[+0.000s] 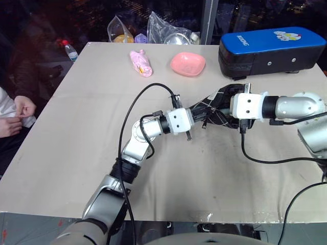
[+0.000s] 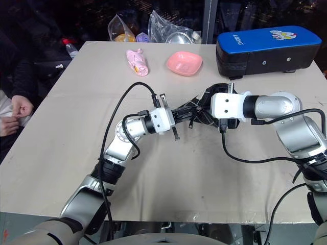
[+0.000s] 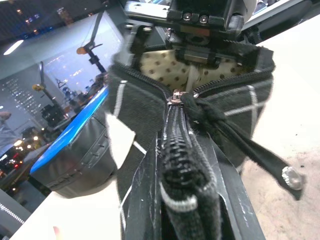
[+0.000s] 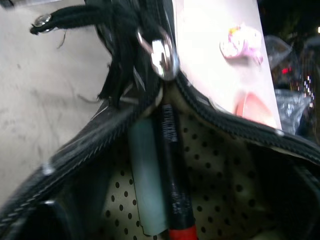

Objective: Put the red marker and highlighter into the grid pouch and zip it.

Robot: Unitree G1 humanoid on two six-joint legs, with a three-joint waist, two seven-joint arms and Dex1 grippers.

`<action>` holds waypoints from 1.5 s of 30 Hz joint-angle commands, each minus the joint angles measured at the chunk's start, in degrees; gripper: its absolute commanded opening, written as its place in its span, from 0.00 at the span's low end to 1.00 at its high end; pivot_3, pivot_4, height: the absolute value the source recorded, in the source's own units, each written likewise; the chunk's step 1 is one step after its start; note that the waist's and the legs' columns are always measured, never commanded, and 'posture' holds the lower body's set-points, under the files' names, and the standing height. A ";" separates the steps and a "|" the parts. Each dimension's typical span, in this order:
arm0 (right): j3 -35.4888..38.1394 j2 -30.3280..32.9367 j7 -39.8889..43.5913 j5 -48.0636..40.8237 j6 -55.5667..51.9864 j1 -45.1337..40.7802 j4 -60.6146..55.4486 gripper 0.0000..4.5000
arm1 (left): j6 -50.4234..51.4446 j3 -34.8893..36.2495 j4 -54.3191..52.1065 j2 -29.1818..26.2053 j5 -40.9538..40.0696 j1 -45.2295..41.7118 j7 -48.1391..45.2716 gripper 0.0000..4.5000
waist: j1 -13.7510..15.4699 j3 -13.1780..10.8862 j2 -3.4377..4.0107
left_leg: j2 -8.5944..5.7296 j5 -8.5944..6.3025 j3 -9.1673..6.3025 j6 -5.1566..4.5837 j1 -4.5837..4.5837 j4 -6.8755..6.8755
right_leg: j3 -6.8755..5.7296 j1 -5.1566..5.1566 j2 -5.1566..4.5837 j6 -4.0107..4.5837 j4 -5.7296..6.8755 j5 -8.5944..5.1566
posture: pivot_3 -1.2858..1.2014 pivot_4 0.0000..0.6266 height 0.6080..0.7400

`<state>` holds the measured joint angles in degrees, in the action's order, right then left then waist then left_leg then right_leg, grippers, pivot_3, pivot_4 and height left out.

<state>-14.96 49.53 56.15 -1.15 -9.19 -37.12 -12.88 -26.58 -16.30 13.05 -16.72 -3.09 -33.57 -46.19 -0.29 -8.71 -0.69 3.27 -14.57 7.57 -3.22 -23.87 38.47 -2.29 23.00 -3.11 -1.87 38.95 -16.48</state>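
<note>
The grid pouch (image 1: 217, 104) is held up over the middle of the table between my two arms. My left gripper (image 3: 185, 200) is shut on its zipped end, just behind the zipper slider (image 3: 176, 96). My right gripper (image 1: 228, 98) is at the pouch's open mouth, fingers spread apart. Looking into the mouth in the right wrist view, the pale green highlighter (image 4: 147, 185) and the red marker (image 4: 175, 190) lie side by side on the dotted lining. The slider (image 4: 161, 52) sits where the two open zipper edges meet, and its black pull strap (image 3: 260, 155) hangs loose.
A blue-and-black case (image 1: 271, 48) stands at the far right of the table (image 1: 76, 127). A pink bowl (image 1: 187, 64), a pink wrapped item (image 1: 141, 63) and plastic bags (image 1: 171, 33) lie along the far edge. A person's hands (image 1: 15, 115) rest by the left edge.
</note>
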 commanded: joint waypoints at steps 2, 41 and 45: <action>2.49 0.31 -0.18 1.88 -0.19 -1.49 1.27 0.78 | 0.67 2.53 -0.30 -1.37 0.15 0.65 1.59 0.00 | -0.01 0.00 0.00 | 0.00 0.00 0.01 0.00 0.00 0.02 | 0.01 0.00 0.00 0.00 0.02 0.00 | 0.52 0.24 1.00; 29.43 -31.71 -37.47 -54.25 -69.57 7.14 -18.25 0.59 | 2.38 3.68 -0.49 0.71 -0.88 2.34 1.80 0.00 | -0.10 0.05 -0.06 | -0.04 -0.01 -0.31 -0.02 -0.02 0.01 | -0.01 -0.19 -0.08 0.02 0.00 0.01 | 0.52 0.24 1.00; 30.66 -34.89 -42.23 -55.70 -71.05 4.76 -17.01 0.59 | 2.33 3.59 -0.57 0.77 -0.69 2.49 1.77 0.00 | -0.27 0.05 -0.06 | -0.04 -0.01 -0.31 -0.02 -0.02 0.00 | 0.00 -0.18 -0.08 0.02 0.00 0.01 | 0.52 0.24 1.00</action>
<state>14.21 14.96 15.51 -55.20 -80.30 -30.73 -29.19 -23.91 -12.76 14.75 -16.33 -2.74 -30.94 -44.39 -0.56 -8.66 -0.75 3.24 -14.58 7.26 -3.24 -23.89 38.46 -2.29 22.81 -3.18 -1.85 38.95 -16.47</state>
